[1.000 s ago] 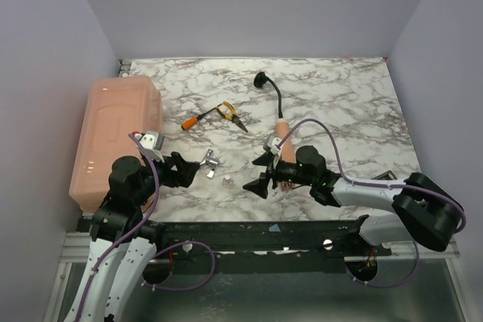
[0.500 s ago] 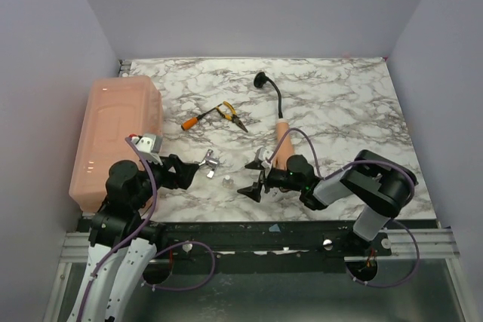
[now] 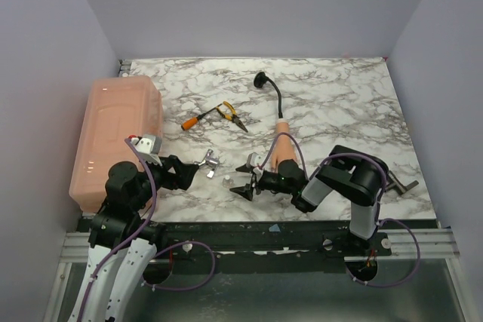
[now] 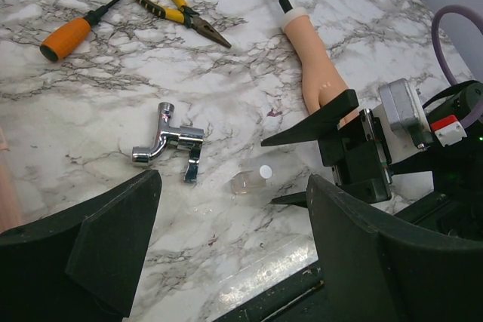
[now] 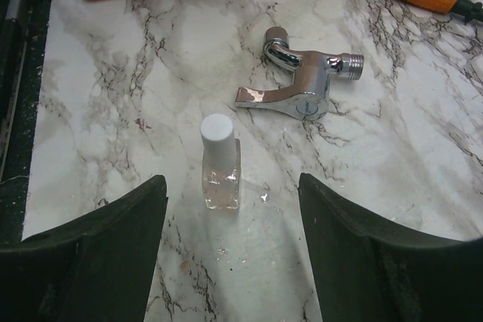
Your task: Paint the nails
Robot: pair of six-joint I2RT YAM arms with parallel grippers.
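Note:
The flesh-coloured mannequin hand (image 3: 281, 150) lies on the marble table on a black gooseneck stem; it also shows in the left wrist view (image 4: 315, 73). Its nails are hidden behind my right gripper. A small clear polish bottle with a white cap (image 3: 226, 182) stands upright between the two grippers (image 4: 250, 180) (image 5: 220, 165). My right gripper (image 3: 240, 177) (image 5: 234, 258) is open and empty, jaws wide, facing the bottle, which stands just beyond the fingertips. My left gripper (image 3: 183, 173) (image 4: 234, 258) is open and empty, left of the bottle.
A chrome tap fitting (image 3: 209, 164) (image 5: 298, 96) lies just beyond the bottle. An orange-handled screwdriver (image 3: 192, 121) and yellow pliers (image 3: 229, 113) lie farther back. A large pink lidded box (image 3: 117, 133) stands at the left edge.
My right gripper has moved left along the near side of the mannequin hand, closer to the bottle, and its arm has folded in. The left arm has barely moved.

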